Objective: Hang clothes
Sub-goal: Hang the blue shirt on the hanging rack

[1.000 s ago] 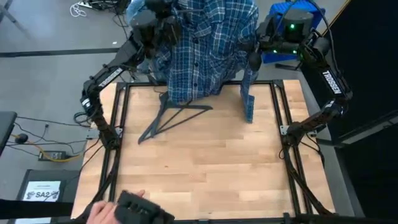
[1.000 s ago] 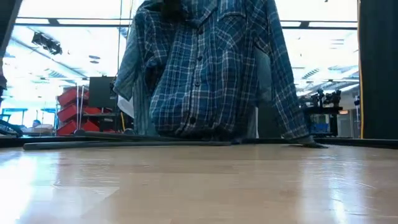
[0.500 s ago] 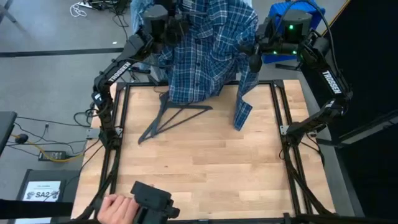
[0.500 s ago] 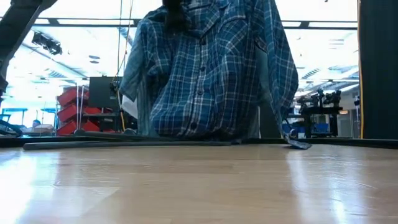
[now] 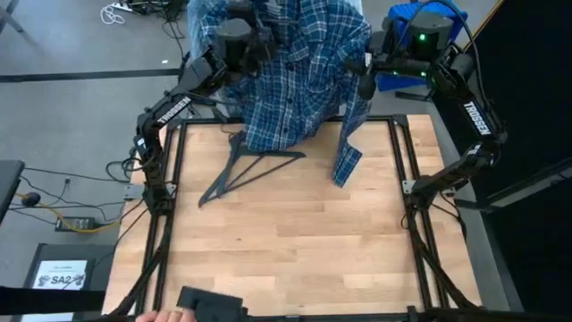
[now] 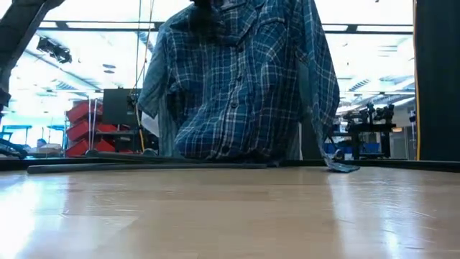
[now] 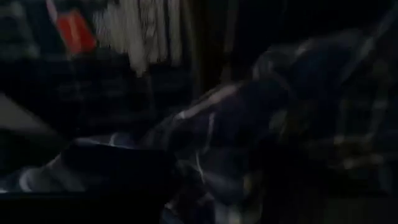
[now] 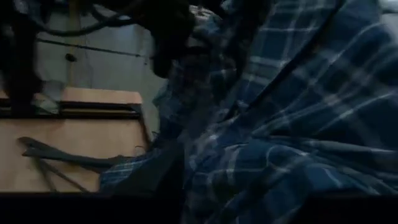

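Observation:
The dark blue plaid shirt [image 5: 290, 80] hangs over the table's far edge, front buttons toward the table. Its lower hem [image 6: 223, 152] bunches on the far edge. One sleeve hangs at the right, and its cuff [image 5: 347, 165] lies on the wood. My left gripper [image 5: 239, 40] is up at the shirt's left shoulder. My right gripper [image 5: 365, 79] is at its right shoulder, where the sleeve starts. Plaid cloth [image 8: 298, 112] fills the right part of the right wrist view. The left wrist view is dark and blurred. A dark grey hanger lies flat on the table below the shirt.
A black frame [image 5: 170, 179] runs around the wooden table. A blue box [image 5: 420, 36] stands behind the right arm. At the near edge a person's hand [image 5: 165, 315] rests beside a dark object [image 5: 210, 304]. Bare wood [image 5: 286, 241] lies between the hanger and the near edge.
My left gripper has moved toward the table's right, closer in over the shirt's left shoulder. The shirt's right sleeve has swung inward and its cuff has slid a little toward the left and near side. The person's hand with the dark object has shifted along the near edge.

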`<state>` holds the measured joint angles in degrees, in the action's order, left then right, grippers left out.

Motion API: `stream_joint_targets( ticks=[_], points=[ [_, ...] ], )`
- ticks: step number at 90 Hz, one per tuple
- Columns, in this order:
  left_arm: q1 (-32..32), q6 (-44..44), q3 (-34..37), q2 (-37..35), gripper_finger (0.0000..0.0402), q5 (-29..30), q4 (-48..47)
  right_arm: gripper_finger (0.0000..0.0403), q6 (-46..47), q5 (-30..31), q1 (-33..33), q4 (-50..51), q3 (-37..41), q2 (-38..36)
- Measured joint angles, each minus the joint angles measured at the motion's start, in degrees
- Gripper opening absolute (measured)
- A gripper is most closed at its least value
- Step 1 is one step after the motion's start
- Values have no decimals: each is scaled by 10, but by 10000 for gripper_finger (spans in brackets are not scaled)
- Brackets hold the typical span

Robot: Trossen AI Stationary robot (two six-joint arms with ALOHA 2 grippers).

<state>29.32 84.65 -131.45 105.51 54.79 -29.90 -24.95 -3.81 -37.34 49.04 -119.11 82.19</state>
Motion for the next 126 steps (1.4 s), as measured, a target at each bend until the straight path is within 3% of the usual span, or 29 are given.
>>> stream_joint_targets(
  ticks=[13, 30, 61, 73, 93, 103, 116, 126],
  points=[
    [-21, 6, -1, -5, 281, 43, -4, 187, -42, 110, -1, -5, 0, -5],
    [-37, 2, -1, -9, 279, 86, -4, 201, -94, 234, -24, 24, 0, -4],
    [-93, -82, 0, -50, 237, 125, -31, 189, -40, 249, -80, 33, 0, -29],
    [-120, -235, -1, -93, 225, 84, -115, 169, -5, 168, -93, 33, 0, -49],
    [-137, -511, -1, -128, 199, -167, -288, 138, 23, -126, -93, 70, -1, -65],
    [-137, -556, 34, -126, 168, -205, -308, 128, 29, -204, -83, 102, 33, -55],
    [-132, -565, 146, -124, 105, -251, -288, 117, 28, -220, -67, 90, 142, -43],
    [-114, -572, 264, -123, 55, -348, -235, 112, 14, -272, -61, 33, 263, -32]
  ],
)
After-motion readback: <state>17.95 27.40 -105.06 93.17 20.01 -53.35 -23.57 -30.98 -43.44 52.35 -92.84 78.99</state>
